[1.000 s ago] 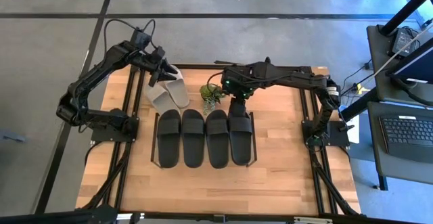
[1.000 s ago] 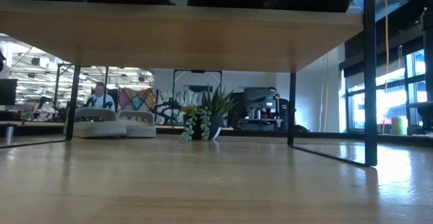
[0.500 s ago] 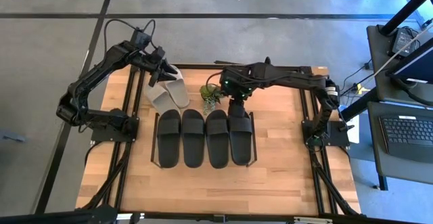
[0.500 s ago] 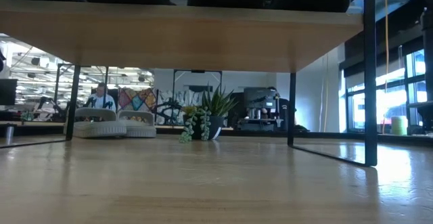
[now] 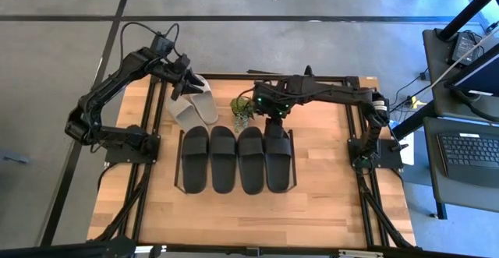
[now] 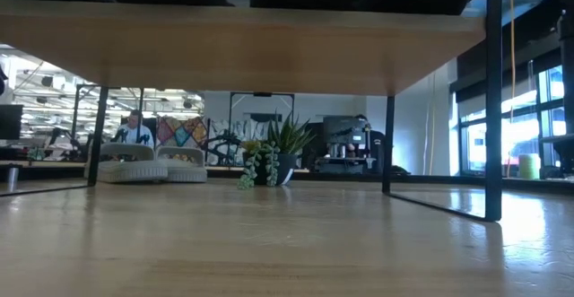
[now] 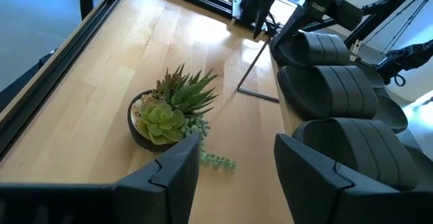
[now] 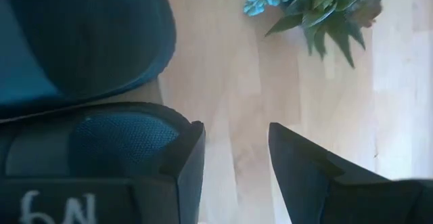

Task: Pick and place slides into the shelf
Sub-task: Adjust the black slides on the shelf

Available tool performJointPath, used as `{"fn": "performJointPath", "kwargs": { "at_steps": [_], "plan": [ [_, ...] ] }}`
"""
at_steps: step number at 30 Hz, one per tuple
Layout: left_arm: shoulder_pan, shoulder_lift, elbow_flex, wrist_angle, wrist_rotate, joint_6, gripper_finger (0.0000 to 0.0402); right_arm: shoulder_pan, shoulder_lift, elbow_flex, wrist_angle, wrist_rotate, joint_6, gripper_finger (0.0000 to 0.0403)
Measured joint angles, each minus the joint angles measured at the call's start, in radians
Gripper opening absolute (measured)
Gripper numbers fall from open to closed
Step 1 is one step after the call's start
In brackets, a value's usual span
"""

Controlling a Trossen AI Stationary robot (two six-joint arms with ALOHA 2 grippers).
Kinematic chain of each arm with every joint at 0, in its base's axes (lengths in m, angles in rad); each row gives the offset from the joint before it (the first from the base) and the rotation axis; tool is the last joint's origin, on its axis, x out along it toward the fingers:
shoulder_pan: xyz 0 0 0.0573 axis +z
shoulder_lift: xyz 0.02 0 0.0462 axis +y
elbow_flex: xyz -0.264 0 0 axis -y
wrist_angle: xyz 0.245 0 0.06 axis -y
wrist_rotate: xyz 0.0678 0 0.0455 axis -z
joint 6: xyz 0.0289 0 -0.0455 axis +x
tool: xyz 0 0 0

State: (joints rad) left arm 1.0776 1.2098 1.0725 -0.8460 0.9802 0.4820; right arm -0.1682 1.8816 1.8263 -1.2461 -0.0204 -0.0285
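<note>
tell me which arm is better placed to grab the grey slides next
Left. The left gripper hovers open right over the two grey slides behind the shelf, while the right gripper sits open at the fourth black slide.

My left arm reaches out across the table's far left corner, elbow bent; my left gripper hangs there with its fingers parted and nothing between them. My right arm stretches leftward, and my right gripper points down, fingers apart, empty.

Grey floor surrounds the table; bright windows light the room behind
</note>
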Motion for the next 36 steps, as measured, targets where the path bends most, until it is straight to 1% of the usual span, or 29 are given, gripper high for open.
{"fn": "performJointPath", "kwargs": {
  "at_steps": [9,27,36],
  "plan": [
    [0.000,0.000,0.000,0.000,0.000,0.000,0.0182,0.010,0.000,0.000,-0.030,0.000,0.050,0.0165],
    [0.000,0.000,0.000,-0.010,0.000,-0.001,0.0182,0.054,0.000,0.000,-0.052,0.000,0.075,0.0165],
    [0.000,0.000,0.000,-0.010,0.000,-0.004,0.0182,0.057,0.000,0.007,-0.083,-0.007,0.103,0.0165]
  ]
}}
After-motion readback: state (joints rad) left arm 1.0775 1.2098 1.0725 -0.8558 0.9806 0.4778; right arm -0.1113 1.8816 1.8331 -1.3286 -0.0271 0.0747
